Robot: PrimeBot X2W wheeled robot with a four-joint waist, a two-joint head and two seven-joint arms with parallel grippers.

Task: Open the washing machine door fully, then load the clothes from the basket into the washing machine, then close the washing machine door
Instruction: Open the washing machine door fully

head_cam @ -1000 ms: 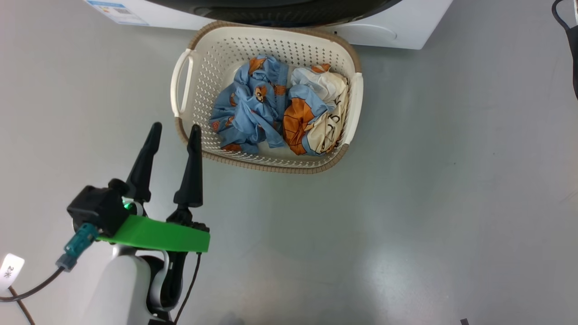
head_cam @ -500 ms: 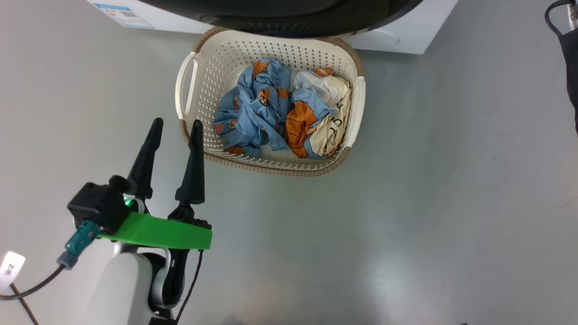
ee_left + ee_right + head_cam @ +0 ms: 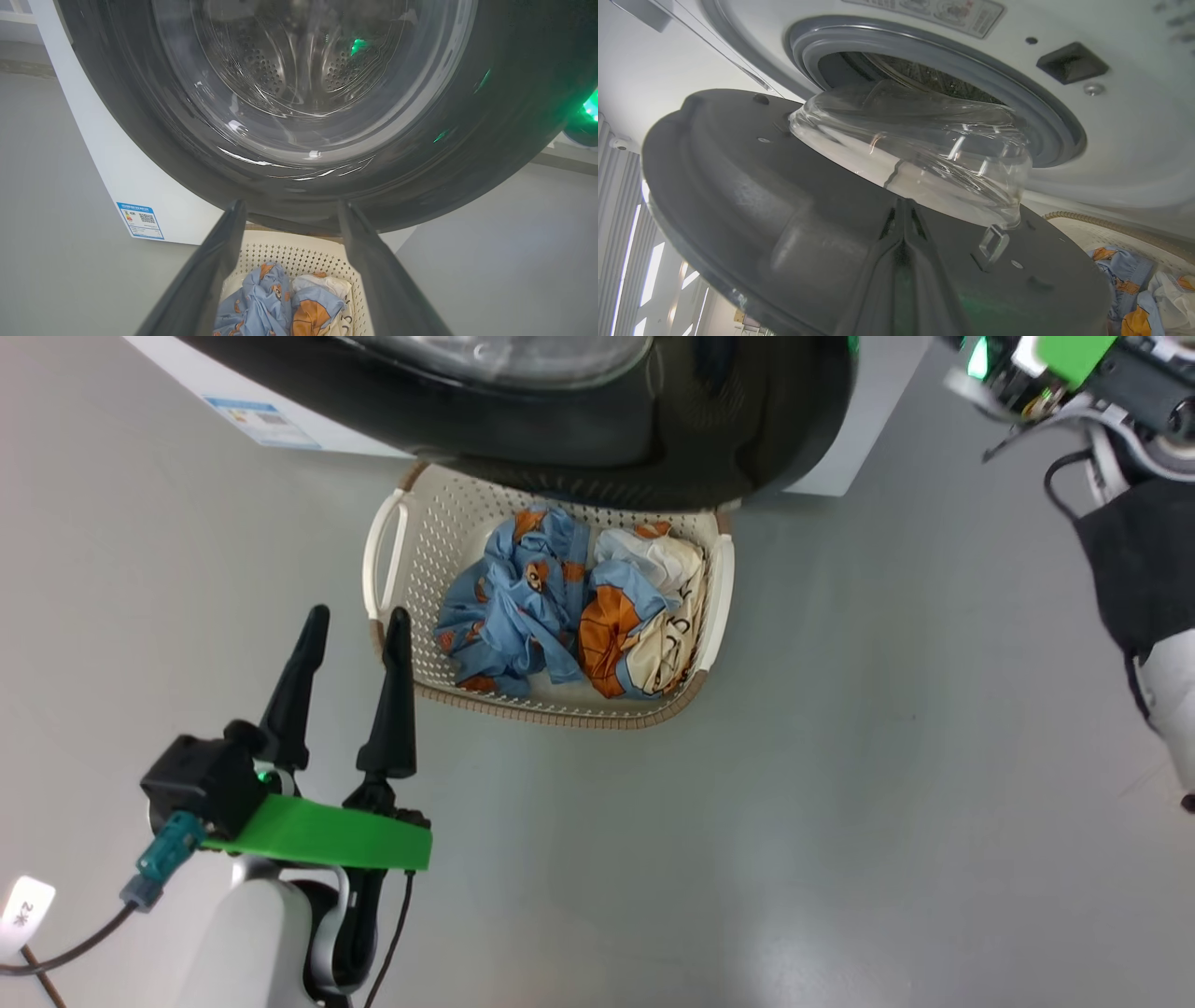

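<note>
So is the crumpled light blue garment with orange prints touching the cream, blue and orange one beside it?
Touching. The head view shows the light blue garment pressed against the cream, blue and orange garment in the cream-white perforated basket, with no gap.

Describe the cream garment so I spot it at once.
Before the white washing machine, a perforated basket stands on the floor. In its right half lies the cream garment, patched orange and blue; the other garment is light blue with small orange prints.

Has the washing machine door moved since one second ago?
Yes. The washing machine door has swung outward; it now overhangs the far rim of the basket.
</note>
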